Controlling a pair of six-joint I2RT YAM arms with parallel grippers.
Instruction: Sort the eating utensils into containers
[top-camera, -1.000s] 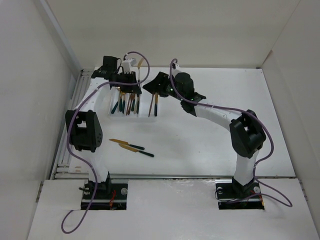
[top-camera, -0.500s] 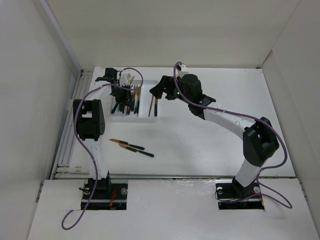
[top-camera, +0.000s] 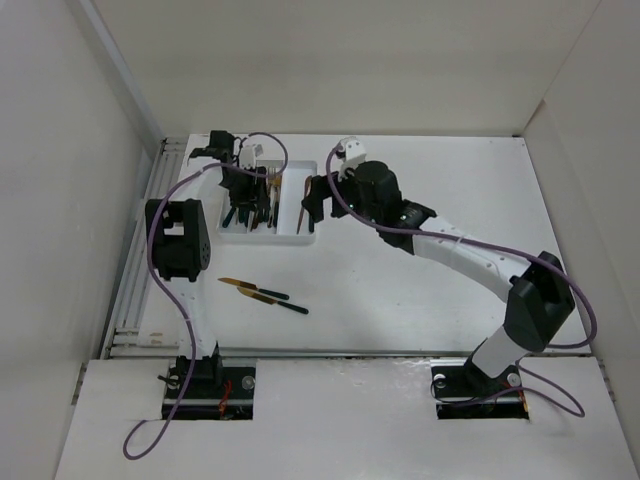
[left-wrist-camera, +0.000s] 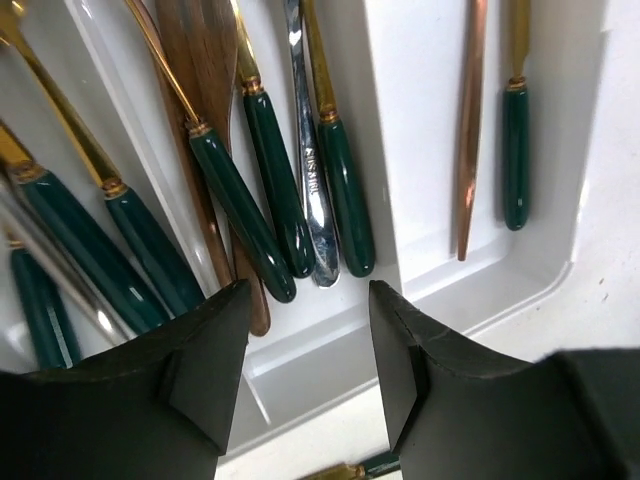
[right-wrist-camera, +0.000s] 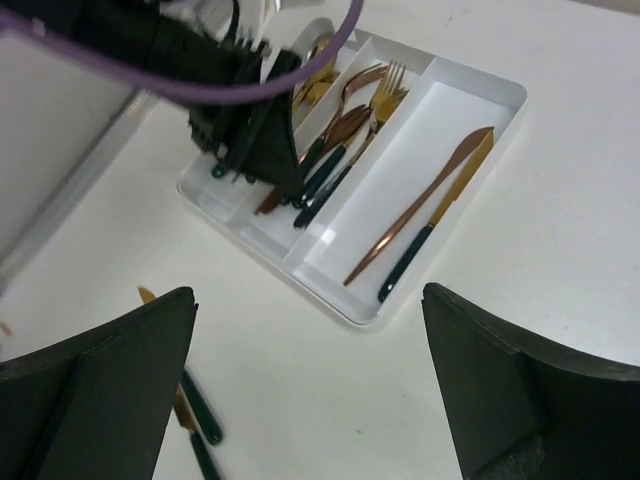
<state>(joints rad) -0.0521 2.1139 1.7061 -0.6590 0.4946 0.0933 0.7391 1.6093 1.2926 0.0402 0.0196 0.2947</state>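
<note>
The white tray (top-camera: 280, 236) stands at the back left. Its left and middle compartments hold several gold utensils with dark green handles (left-wrist-camera: 270, 200). The right compartment holds a copper knife (left-wrist-camera: 470, 130) and a green-handled knife (left-wrist-camera: 515, 150). My left gripper (left-wrist-camera: 310, 400) is open and empty, low over the near end of the middle compartment (top-camera: 245, 200). My right gripper (right-wrist-camera: 310, 390) is open wide and empty, high over the tray's right compartment. The tray (right-wrist-camera: 480, 85) and both knives (right-wrist-camera: 420, 210) show in the right wrist view.
Two green-handled gold utensils (top-camera: 240, 284) (top-camera: 278, 300) lie on the table in front of the tray; they blur at the lower left of the right wrist view (right-wrist-camera: 195, 415). A rail runs along the table's left edge (top-camera: 140, 260). White walls enclose the table.
My right gripper has drawn back over the right compartment toward the tray's near end. My left gripper has come a little nearer and lower over the tray.
</note>
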